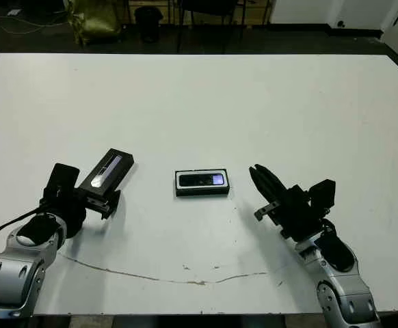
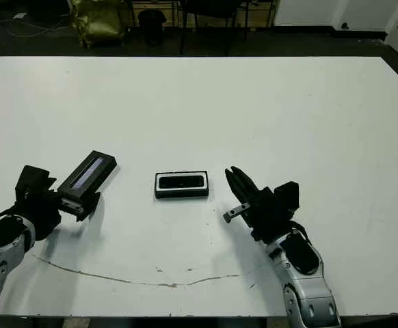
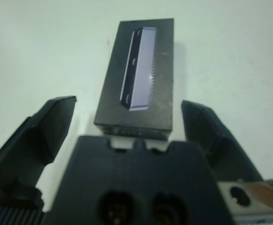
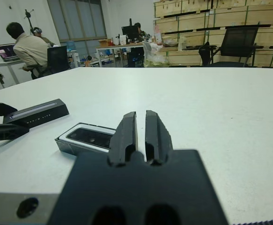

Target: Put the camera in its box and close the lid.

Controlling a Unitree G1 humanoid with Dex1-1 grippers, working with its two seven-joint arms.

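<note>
Camera in box, lid waiting at left gripper

Camera (image 1: 202,180) is lying in the box (image 1: 202,191) at mid-tabletop (image 1: 254,102); the lid (image 1: 107,171) is sitting between the left gripper's (image 3: 132,129) spread jaws, unclamped as far as shows. Right gripper (image 1: 264,188) is hovering beside the box, jaws pressed together, empty. Lid is looking light, stiff, flat, with a glossy stripe likely slick; pinching the matte long edges seems best, keeping it level over the box.

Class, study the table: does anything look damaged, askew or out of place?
A thin jagged crack or scratch runs across the white table near its front edge. The lid is off the box, tilted between the left gripper's fingers.
</note>
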